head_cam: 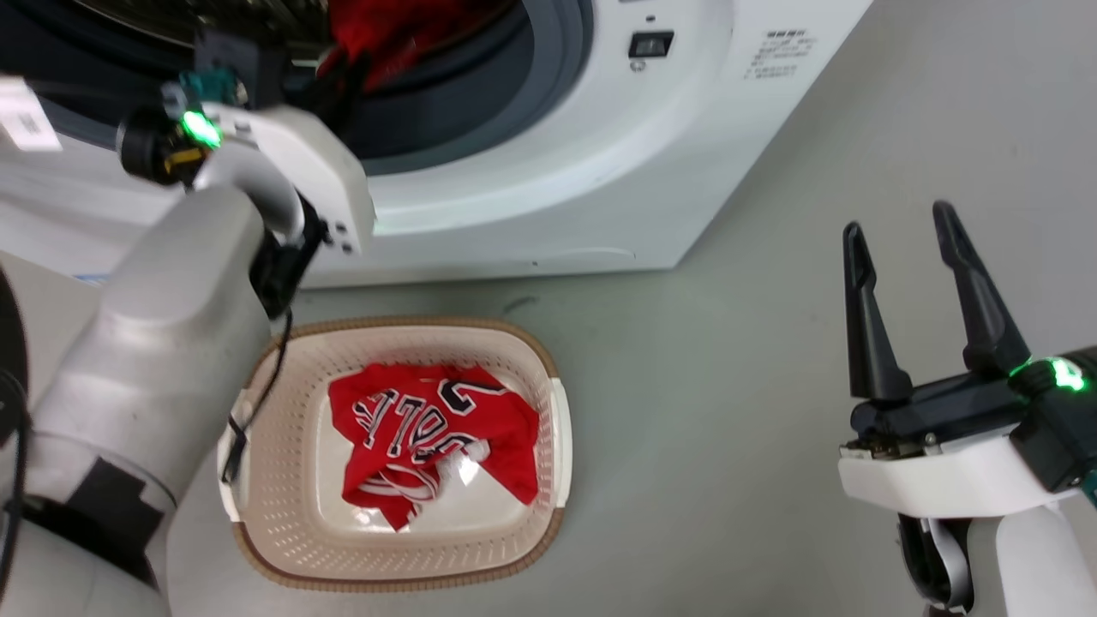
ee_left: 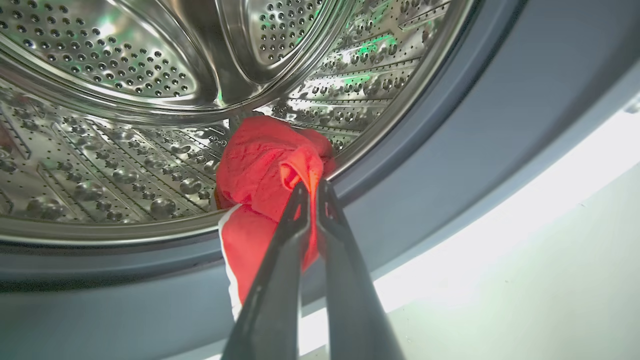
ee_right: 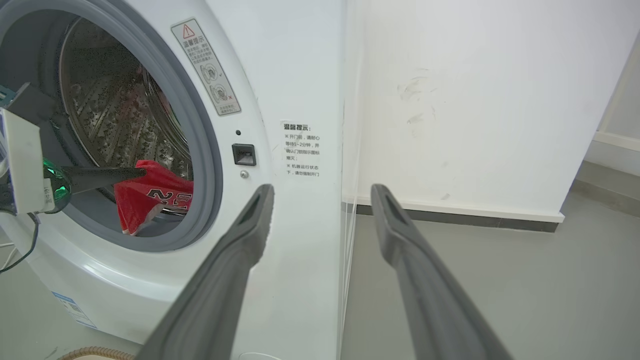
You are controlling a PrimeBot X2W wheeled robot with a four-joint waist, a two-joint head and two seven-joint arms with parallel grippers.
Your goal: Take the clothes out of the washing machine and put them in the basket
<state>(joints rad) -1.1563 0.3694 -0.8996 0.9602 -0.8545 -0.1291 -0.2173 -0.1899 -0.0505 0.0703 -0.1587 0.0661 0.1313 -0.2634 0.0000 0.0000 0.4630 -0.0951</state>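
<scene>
1. A large white front-loading washing machine (head_cam: 557, 171) is pictured on a grey floor (head_cam: 728, 386). Its round porthole is ringed by a grey rubber gasket (ee_left: 450, 140), and its shiny perforated steel drum (ee_left: 125, 165) is open to view.
2. The left gripper (ee_left: 312, 189) is reached into the porthole at the far left of the scene. Its two long dark fingers (ee_left: 280, 260) are clenched on a fold of a crumpled red fabric garment (ee_left: 260, 160) edged with white trim.
3. That garment is held at the near lip of the drum, and part of it is draped over the gasket. Black figures outlined in white are shown on it in the right wrist view.
4. A small oval cream plastic basket (head_cam: 403, 323) with perforated sides and a brown woven-look rim is set on the floor just in front of the machine.
5. A red basketball jersey (head_cam: 428, 428) with black letters outlined in white is seen lying crumpled on the bottom of the basket.
6. The right gripper (head_cam: 897, 221) is held above the floor, well to the right of the basket. Its jaws are spread apart, and nothing is gripped between them.
7. A white wall (ee_right: 475, 100) is seen beyond the machine's right side. A printed warning label (ee_right: 206, 67) is stuck beside the porthole.
</scene>
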